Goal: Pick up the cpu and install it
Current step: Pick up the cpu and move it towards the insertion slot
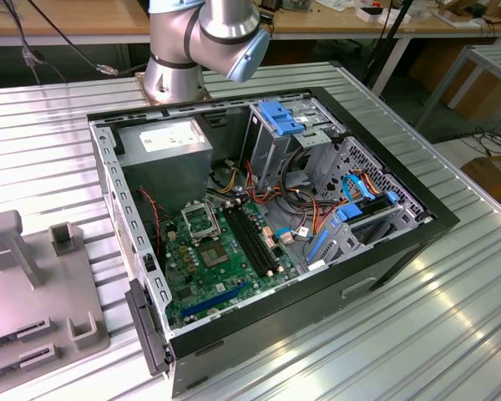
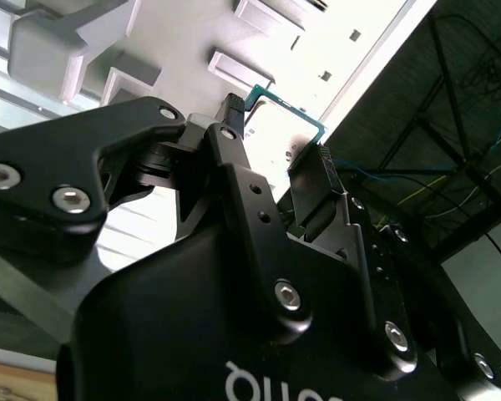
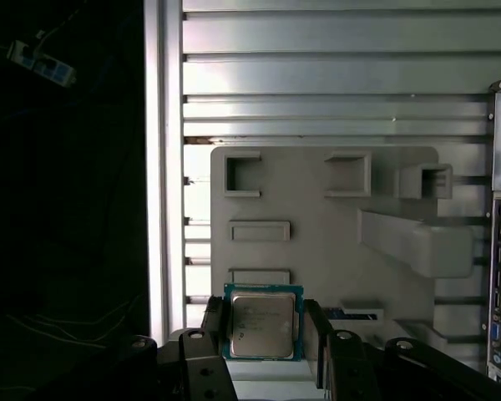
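CPU [image 3: 263, 324] pinched by its edges in the gripper [image 3: 263, 317], arm [image 1: 202, 38] poised above the grey fixture plate [image 3: 317, 251].

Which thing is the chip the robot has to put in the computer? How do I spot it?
Find the pale grey tray on the ribbed metal table in the first wrist view. Nearer the camera, the black gripper pinches the cpu: a small flat square, the only thing with a shiny silver top and a green rim.
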